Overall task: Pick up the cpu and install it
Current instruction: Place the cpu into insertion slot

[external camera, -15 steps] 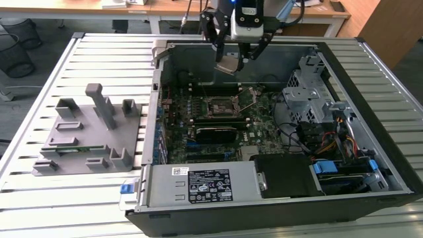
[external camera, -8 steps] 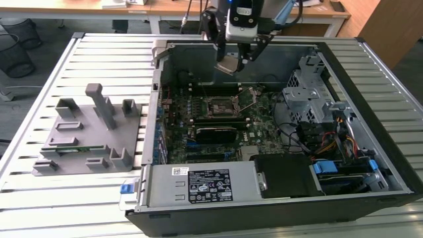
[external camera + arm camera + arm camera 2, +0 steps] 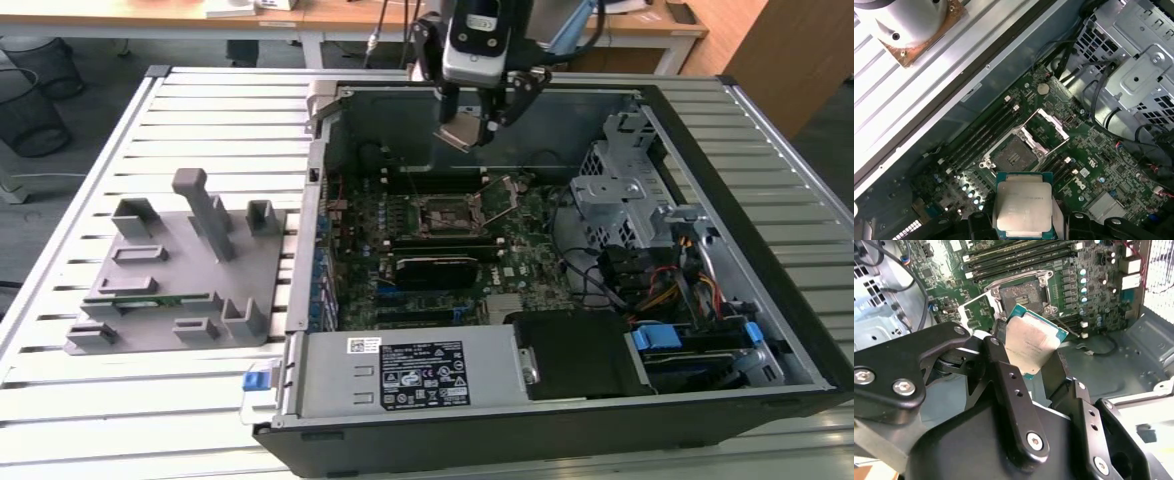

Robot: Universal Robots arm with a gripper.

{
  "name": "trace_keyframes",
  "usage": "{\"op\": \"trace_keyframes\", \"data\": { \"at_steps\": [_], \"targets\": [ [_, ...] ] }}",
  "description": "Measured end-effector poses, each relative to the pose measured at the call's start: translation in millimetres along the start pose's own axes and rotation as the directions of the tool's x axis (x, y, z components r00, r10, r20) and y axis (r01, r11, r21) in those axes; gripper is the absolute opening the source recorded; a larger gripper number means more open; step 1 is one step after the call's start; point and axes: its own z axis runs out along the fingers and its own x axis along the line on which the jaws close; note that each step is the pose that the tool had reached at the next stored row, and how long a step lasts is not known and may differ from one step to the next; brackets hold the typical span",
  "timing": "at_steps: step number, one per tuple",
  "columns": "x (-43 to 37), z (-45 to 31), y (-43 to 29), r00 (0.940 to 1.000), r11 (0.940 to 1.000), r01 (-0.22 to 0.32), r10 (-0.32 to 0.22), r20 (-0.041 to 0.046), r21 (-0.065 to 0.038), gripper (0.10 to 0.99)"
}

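Gripper hangs over the far part of the open computer case in the exterior view. It is clamped on the cpu, which sits tilted and clear of the board. One socket lies below it and a little nearer. On the exterior view's left stands one grey parts holder, well apart from the case.

In the second wrist view, two black fingers pinch opposite edges of the single cpu. The socket shows beyond it, bare.

In the first wrist view, the cpu hangs beside the socket rather than over it. The socket's one retaining frame is swung open.

By my reading, the carrying step is in hand and the install is not yet done. Seating would call for bringing the chip over the socket, levelling it and squaring its corners to the opening.
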Motion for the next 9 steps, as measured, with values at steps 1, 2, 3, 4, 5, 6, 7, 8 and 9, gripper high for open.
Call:
{"op": "trace_keyframes", "data": {
  "at_steps": [1,2,3,4,5,6,7,8,9],
  "targets": [
    [0.1,0.2,0.1,0.9999,0.9999,-0.013,0.013,0.0009,-0.001,0.529],
    [0.2,0.3,0.1,0.9997,0.9997,-0.026,0.026,0.0018,-0.001,0.529],
    [0.3,0.5,0.2,0.9992,0.9992,-0.039,0.039,0.0027,-0.002,0.529],
    [0.4,0.6,0.3,0.9986,0.9986,-0.052,0.052,0.0035,-0.003,0.529],
    [0.4,0.8,0.4,0.9979,0.9979,-0.065,0.065,0.0043,-0.004,0.529],
    [0.5,1.0,0.5,0.9969,0.9969,-0.078,0.078,0.0052,-0.004,0.529],
    [0.6,1.1,0.5,0.9958,0.9958,-0.092,0.092,0.006,-0.005,0.529],
    [0.7,1.2,0.6,0.9945,0.9945,-0.104,0.105,0.0069,-0.006,0.529],
    [0.7,1.4,0.7,0.993,0.993,-0.118,0.118,0.0077,-0.007,0.529]
  ]
}}
